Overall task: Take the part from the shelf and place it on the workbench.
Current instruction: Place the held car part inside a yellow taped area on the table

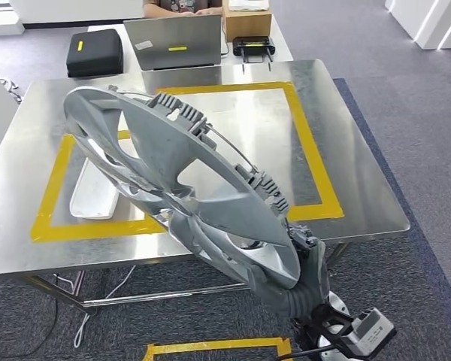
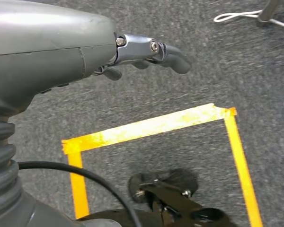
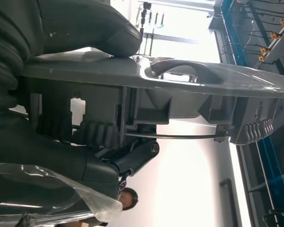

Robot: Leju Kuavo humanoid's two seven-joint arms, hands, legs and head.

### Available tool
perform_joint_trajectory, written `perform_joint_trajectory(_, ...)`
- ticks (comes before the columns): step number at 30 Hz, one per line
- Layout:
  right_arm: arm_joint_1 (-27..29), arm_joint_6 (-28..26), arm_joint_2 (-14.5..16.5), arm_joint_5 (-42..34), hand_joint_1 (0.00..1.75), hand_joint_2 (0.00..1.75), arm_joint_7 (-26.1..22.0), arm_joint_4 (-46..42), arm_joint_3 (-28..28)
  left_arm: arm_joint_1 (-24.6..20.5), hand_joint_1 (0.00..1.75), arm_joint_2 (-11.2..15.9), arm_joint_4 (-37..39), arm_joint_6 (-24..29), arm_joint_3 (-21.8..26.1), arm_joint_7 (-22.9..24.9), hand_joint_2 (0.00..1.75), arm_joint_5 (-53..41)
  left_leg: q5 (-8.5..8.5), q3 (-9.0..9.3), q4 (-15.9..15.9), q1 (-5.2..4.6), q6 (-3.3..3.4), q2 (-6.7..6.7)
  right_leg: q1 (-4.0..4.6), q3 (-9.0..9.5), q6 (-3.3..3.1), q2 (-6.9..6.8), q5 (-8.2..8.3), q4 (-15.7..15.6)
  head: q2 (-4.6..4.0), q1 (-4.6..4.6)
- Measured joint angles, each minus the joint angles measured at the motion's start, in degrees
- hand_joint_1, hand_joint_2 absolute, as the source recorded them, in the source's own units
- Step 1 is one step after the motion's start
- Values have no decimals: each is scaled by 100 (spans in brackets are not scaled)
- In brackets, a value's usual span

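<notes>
The part is a large grey wheel cover [image 1: 155, 143], tilted in the air above the near edge of the metal workbench [image 1: 348, 150]. My right hand [image 1: 305, 278] grips its lower rim at the bottom right. In the right wrist view the thumb [image 3: 97, 28] and the fingers [image 3: 133, 158] clamp the ribbed rim of the cover [image 3: 190, 78] between them. My left hand [image 2: 144, 49] hangs over the grey carpet, holding nothing, its fingers loosely extended.
A yellow tape rectangle [image 1: 314, 162] marks the workbench top, and a white tray-like piece [image 1: 95, 192] lies at its left side. Behind are a laptop [image 1: 175, 41], a black case [image 1: 95, 53], a cardboard box [image 1: 246, 22] and a person [image 1: 177, 6]. Yellow tape [image 2: 151, 125] marks the floor.
</notes>
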Motion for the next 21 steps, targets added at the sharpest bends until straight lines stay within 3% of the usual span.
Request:
perform_joint_trajectory(2, -5, 0, 3, -2, 175, 175, -2, -1, -2, -13, 0, 5, 1, 1, 0, 2, 175, 0, 10, 133, -307, -26, 52, -5, 12, 24, 72, 3, -44, -14, 0, 6)
perform_joint_trajectory(6, -6, 0, 5, 0, 175, 175, -2, -10, -6, -15, 0, 13, 2, 2, 2, 2, 175, -1, -27, 216, -437, -13, 184, -7, 3, -8, 191, -5, -165, 96, 1, 32)
perform_joint_trajectory(7, -9, -1, 5, 0, 175, 175, -2, -13, -7, -21, 0, 13, 3, 2, 3, 1, 175, -2, -38, 250, -460, -2, 220, -6, 0, -140, 210, -7, -278, 344, 1, 45)
perform_joint_trajectory(9, -5, 0, 5, -1, 175, 175, -2, -15, -6, -38, 0, 14, 5, 2, 3, 0, 175, -2, -82, 289, -466, -5, 272, -3, -3, -589, 232, -12, -549, 1115, 0, 72)
perform_joint_trajectory(10, 4, 1, 5, -1, 175, 175, -3, -15, -4, -46, 0, 16, 8, 2, 3, 0, 175, -2, -108, 311, -465, -8, 284, -3, -4, -819, 240, -13, -613, 1448, 0, 79)
perform_joint_trajectory(11, 15, 2, 5, 1, 175, 175, -3, -15, -3, -50, 0, 17, 11, 2, 3, 0, 175, -2, -138, 343, -465, -10, 287, -5, -4, -970, 242, -14, -569, 1603, 0, 81)
perform_joint_trajectory(12, 21, 2, 5, 2, 175, 175, -3, -15, -2, -53, 0, 19, 16, 2, 3, 0, 175, -2, -173, 389, -464, -11, 284, -11, -4, -1013, 236, -15, -402, 1534, 0, 85)
perform_joint_trajectory(13, 24, 2, 5, 4, 175, 175, -3, -15, -1, -54, 0, 20, 21, 2, 3, 0, 175, -2, -214, 448, -464, -12, 277, -17, -3, -951, 222, -17, -141, 1258, 0, 91)
perform_joint_trajectory(15, 18, 2, 5, 15, 175, 175, -4, -15, -2, -67, 0, 20, 39, 3, 4, 0, 175, -2, -308, 552, -461, -21, 237, -25, 13, -676, 171, -27, 296, 552, 0, 96)
perform_joint_trajectory(17, 0, 2, 5, 43, 175, 175, -5, -19, -2, -102, 0, 24, 63, 5, 5, 1, 175, -2, -367, 581, -453, -31, 181, -21, 40, -484, 109, -34, 353, 174, 1, 87)
perform_joint_trajectory(21, -27, -68, 12, 210, 175, 175, 52, -26, -14, -175, 0, 43, 116, 31, 7, -7, 175, -2, -465, 597, -384, -29, 58, -11, 19, -360, 9, -26, 257, 45, 1, 58)
